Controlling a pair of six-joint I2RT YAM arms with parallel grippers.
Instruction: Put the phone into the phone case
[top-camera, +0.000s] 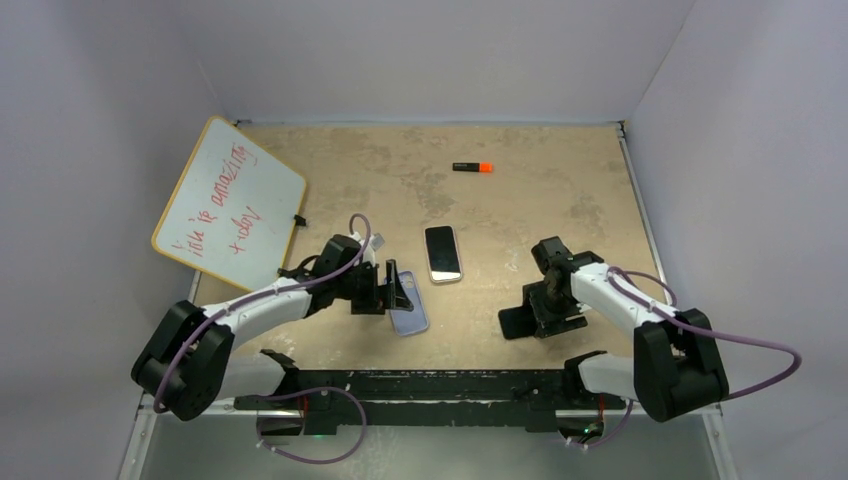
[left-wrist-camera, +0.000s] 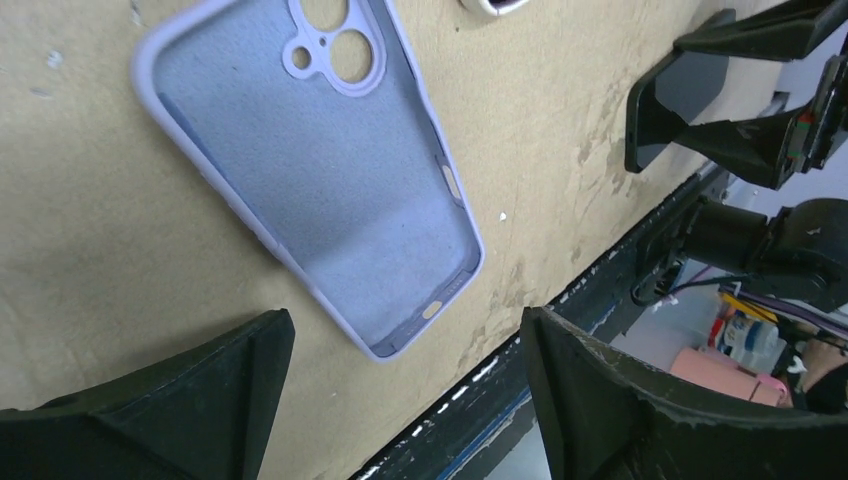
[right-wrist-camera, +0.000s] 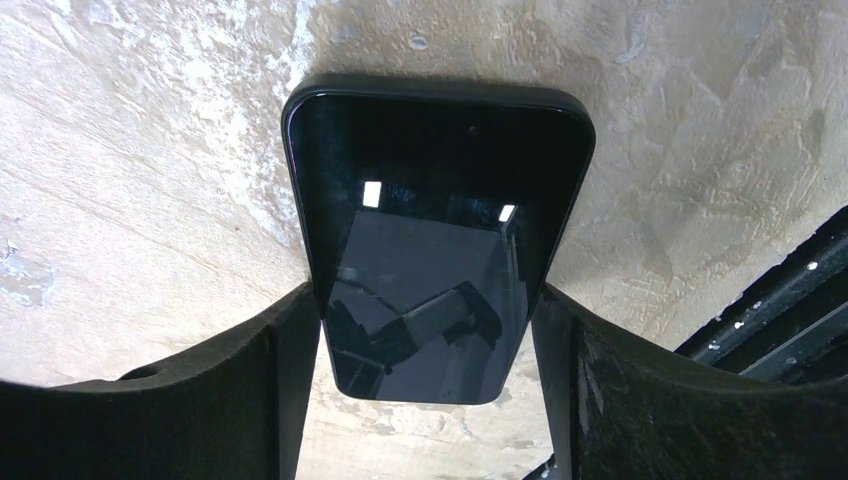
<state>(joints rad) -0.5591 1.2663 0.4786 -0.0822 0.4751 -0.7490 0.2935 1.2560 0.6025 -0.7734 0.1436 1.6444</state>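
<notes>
Tan, scuffed tabletop (top-camera: 520, 200), white walls all round. The lilac soft silicone phone case (left-wrist-camera: 320, 170) lies inside-up at 7 o'clock from a silver-rimmed phone (top-camera: 443, 254). The left gripper (left-wrist-camera: 405, 335) hangs over the case's bottom end, spread wide, holding nothing. The right gripper (right-wrist-camera: 425, 310) is pinching a glossy black slab phone (right-wrist-camera: 430, 180) by its long sides, at 4 o'clock from the silver one.

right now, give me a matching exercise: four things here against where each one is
1 lilac silicone phone case
2 all-black glossy phone
3 orange-and-black marker
4 white rectangular whiteboard

a far centre
b between fingers of right pincer
c far left
d next to open left pincer

Pairs: 1-d, 2-b, 3-a, 4-c
</notes>
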